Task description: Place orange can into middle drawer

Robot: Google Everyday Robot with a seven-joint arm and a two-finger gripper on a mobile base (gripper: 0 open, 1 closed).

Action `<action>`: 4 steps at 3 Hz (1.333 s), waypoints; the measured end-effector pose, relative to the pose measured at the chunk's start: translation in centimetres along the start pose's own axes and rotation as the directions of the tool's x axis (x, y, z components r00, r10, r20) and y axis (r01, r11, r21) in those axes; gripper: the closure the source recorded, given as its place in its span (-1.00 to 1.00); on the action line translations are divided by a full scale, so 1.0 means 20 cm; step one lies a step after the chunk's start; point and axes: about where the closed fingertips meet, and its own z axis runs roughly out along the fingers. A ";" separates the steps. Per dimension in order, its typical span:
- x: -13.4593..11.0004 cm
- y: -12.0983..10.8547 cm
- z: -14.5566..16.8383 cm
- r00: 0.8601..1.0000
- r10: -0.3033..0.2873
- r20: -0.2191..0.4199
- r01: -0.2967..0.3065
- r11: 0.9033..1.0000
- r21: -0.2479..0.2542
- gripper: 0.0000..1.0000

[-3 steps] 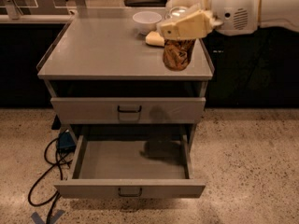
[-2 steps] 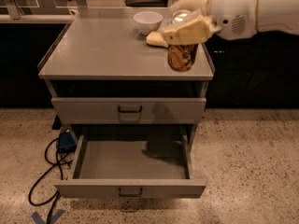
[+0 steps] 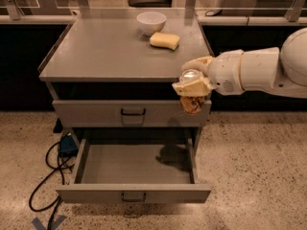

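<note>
While the gripper (image 3: 192, 82) hangs just off the front right corner of the cabinet top (image 3: 110, 49), its tan fingers (image 3: 191, 88) are clamped on the orange can (image 3: 191, 104); the claw holds the can near its silvery top, and the mottled orange-brown body hangs below the fingers. The can is in the air and roughly upright; in the camera view it overlaps the right end of the upper drawer (image 3: 91, 113), though whether it touches that front I cannot tell. The white arm (image 3: 254, 71) reaches in from the right edge of the view.

The middle drawer (image 3: 91, 194) stands pulled well out below, its grey floor bare and its small dark handle (image 3: 133, 196) centred on the low front panel; the can is above the drawer's right-hand part, not inside it; a dark shadow (image 3: 175, 155) lies on the drawer floor toward the back right. The upper drawer is pushed in.

At the back of the cabinet top sit a white bowl (image 3: 151, 22) and, just beside it to the front right, a yellow sponge (image 3: 164, 40); both are well apart from the can. A black cable (image 3: 44, 176) loops over the speckled floor (image 3: 254, 176) left of the cabinet.
</note>
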 end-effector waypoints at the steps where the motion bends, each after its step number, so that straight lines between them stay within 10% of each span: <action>1: 0.00 0.00 0.00 1.000 0.001 0.001 -0.001 1.000 0.001 1.00; 4: 0.74 0.08 0.51 0.998 -0.062 0.000 0.062 0.996 0.058 1.00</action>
